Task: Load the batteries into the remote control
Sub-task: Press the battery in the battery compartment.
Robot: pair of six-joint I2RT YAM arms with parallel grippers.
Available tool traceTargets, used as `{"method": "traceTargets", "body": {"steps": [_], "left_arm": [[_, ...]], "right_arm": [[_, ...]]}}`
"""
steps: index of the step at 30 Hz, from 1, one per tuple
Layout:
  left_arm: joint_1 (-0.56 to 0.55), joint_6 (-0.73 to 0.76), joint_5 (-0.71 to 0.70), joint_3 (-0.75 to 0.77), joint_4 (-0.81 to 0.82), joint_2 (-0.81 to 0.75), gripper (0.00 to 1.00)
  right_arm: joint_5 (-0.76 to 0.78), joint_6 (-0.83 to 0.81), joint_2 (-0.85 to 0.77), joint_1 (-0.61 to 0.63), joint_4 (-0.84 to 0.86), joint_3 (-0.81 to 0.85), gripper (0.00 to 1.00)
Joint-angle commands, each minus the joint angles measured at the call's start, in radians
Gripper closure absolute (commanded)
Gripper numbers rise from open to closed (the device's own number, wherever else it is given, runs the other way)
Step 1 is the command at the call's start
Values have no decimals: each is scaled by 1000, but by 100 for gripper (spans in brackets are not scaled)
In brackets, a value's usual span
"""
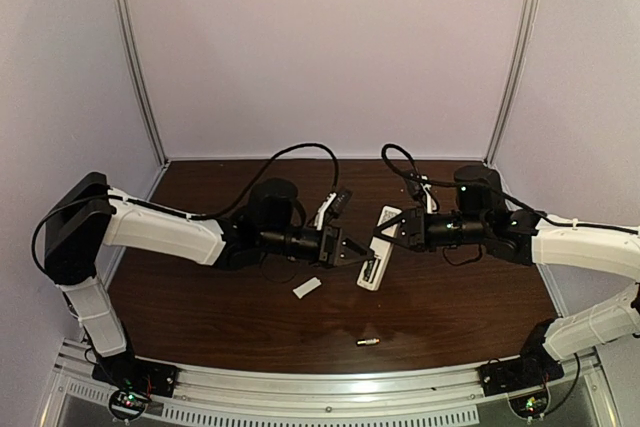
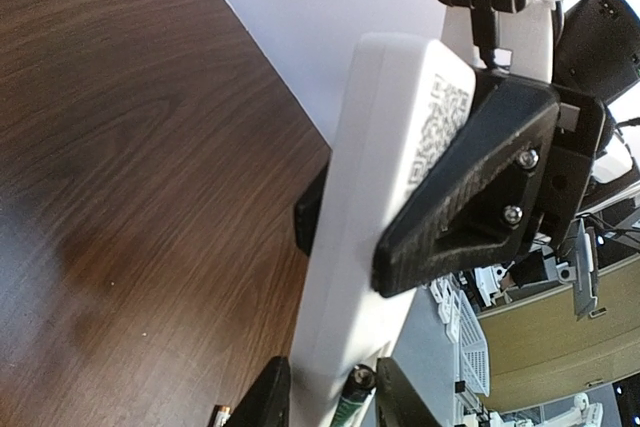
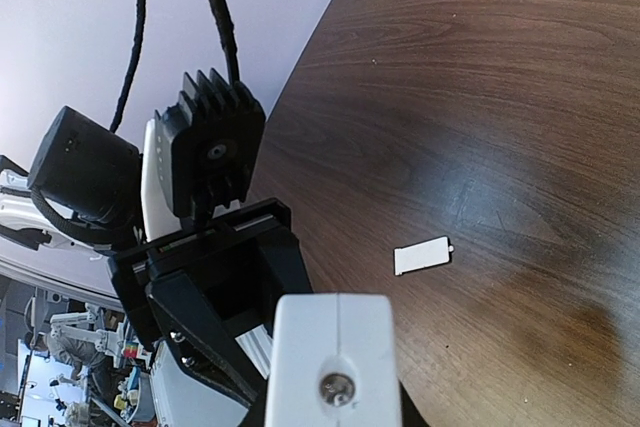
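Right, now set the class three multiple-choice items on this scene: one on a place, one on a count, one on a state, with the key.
1. Where on the table is the cover?
A left of the remote, by its near end
B at the far right corner
C against the back edge

2. Near the front edge lies:
A nothing
B one battery
C three batteries

3. The remote is:
A lying untouched
B clamped in the right gripper
C snapped in two

Key:
1 A, the top view shows it just left of that end.
2 B, a lone small cylinder lies there.
3 B, the left wrist view shows a black finger pressed across the remote.
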Motion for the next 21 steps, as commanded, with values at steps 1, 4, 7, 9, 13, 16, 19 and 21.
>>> {"method": "traceTargets", "body": {"steps": [1,4,7,9,13,16,19,21], "left_arm": [[-5,46,-34,0,-106,29,69],[-8,53,-35,2,-117,36,69],[-7,58,-35,3,-127,40,69],[-8,61,-44,-1,-134,40,69],[-14,90,-66,12,-174,44,69],[-20,106,-79,18,-191,46,70],[-23,126,-102,24,-219,48,71],[-22,128,-111,21,-221,48,71]], "right_arm": [[-18,12,-39,1,75,55,100],[-19,15,-43,-1,78,57,100],[-23,21,-47,-1,85,56,100],[-26,23,-49,-3,88,56,100],[-34,36,-55,-7,103,54,100],[-41,49,-56,-8,119,53,100],[-48,59,-56,-12,133,51,100],[-53,62,-55,-13,135,53,100]]}}
